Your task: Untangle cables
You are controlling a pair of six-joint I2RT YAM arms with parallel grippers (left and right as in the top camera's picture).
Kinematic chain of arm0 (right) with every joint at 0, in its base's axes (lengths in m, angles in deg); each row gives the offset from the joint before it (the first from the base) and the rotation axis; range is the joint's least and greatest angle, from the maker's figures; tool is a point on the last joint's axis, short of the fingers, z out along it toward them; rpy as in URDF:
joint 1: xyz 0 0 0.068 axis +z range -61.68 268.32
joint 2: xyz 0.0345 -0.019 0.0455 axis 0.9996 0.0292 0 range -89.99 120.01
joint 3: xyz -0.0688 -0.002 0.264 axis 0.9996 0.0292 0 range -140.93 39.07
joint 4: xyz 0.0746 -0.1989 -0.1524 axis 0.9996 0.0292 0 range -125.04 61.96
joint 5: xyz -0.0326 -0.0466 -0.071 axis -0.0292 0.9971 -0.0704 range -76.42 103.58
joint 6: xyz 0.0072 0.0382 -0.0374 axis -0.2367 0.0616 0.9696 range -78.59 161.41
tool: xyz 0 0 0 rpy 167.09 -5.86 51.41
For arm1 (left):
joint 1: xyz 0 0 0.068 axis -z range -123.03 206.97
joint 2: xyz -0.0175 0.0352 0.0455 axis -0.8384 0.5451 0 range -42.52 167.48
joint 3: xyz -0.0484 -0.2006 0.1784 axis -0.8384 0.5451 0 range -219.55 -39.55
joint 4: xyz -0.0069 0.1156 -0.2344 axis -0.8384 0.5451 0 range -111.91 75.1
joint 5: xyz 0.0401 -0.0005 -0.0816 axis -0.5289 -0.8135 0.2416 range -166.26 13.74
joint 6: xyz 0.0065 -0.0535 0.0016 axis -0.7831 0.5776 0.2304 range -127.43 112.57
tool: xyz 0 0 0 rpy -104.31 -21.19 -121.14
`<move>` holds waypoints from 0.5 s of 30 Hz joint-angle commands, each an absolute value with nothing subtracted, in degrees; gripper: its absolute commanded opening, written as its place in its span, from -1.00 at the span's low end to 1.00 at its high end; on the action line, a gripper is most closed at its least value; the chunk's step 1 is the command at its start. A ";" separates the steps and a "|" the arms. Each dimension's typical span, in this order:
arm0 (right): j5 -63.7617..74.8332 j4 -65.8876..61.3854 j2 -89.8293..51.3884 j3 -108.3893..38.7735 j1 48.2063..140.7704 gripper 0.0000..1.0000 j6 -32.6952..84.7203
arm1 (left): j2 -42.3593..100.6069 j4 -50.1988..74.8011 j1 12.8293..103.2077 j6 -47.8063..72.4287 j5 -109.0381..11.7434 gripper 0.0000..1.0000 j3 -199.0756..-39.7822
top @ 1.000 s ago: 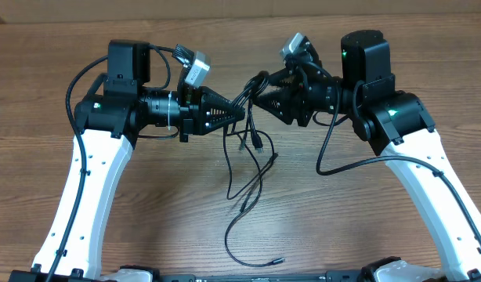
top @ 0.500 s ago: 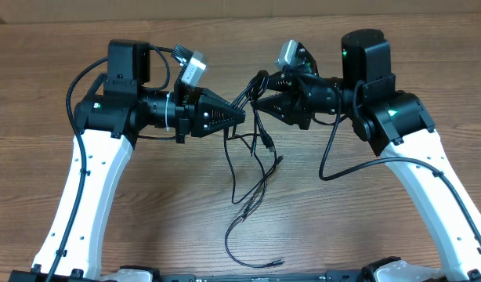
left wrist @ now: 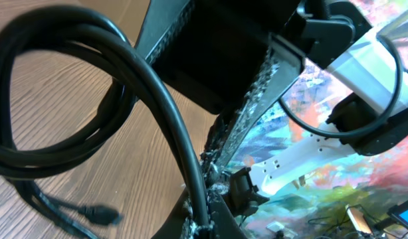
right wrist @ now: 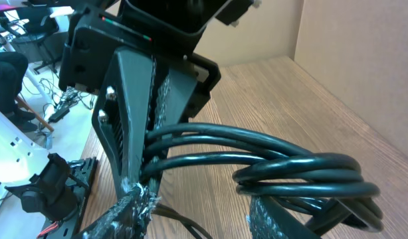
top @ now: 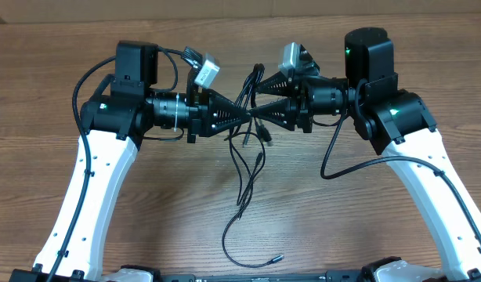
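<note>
I have my left fingers (top: 225, 117) pinched, tip to tip with my part-open right fingers, on the thin black tangled cables (top: 241, 200) whose tails trail onto the wooden table (top: 366, 235) below them, so pulling apart may cinch the knot or slip a cord.

You see glossy black cables (top: 244, 168) on a brown wood-grain surface (top: 162, 235). The left arm (top: 88, 204) at 9 o'clock and the right arm (top: 436, 196) at 3 o'clock are white with black joints. The left gripper (top: 245, 117) and right gripper (top: 254, 114) are black.
</note>
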State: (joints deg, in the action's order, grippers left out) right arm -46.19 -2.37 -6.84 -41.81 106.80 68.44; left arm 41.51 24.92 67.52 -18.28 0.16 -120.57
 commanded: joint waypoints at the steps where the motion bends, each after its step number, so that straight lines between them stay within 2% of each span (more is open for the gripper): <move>1: -49.14 -1.93 -7.34 -42.32 107.22 -0.06 68.50 | 41.70 25.01 68.41 -17.88 -1.68 -0.92 -121.46; 5: -44.99 -0.91 -7.34 -42.32 107.18 -0.06 65.25 | 41.70 25.03 68.39 -17.88 -1.83 -0.92 -121.46; 6: -45.21 -0.91 -7.34 -42.32 107.18 0.00 64.66 | 41.70 25.05 68.39 -17.91 -2.49 -0.92 -121.46; 9: -45.36 -0.58 -7.34 -42.32 107.18 0.05 63.69 | 41.70 25.51 68.41 -17.91 -10.09 -0.92 -121.46; 11: -43.43 0.91 -7.34 -42.32 107.18 0.29 63.67 | 41.70 26.32 68.41 -18.47 -15.73 -0.92 -121.46; 12: -42.58 1.45 -7.34 -42.32 107.18 0.35 63.65 | 41.70 26.52 68.41 -19.33 -17.20 -0.92 -121.46; 15: -34.10 2.59 -7.34 -42.32 106.63 0.47 51.48 | 41.68 27.68 68.41 -25.86 -22.75 -0.92 -121.46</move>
State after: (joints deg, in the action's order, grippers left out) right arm -41.51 2.31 -6.84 -41.81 107.11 62.19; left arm 41.62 27.04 68.15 -19.26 -14.79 -120.54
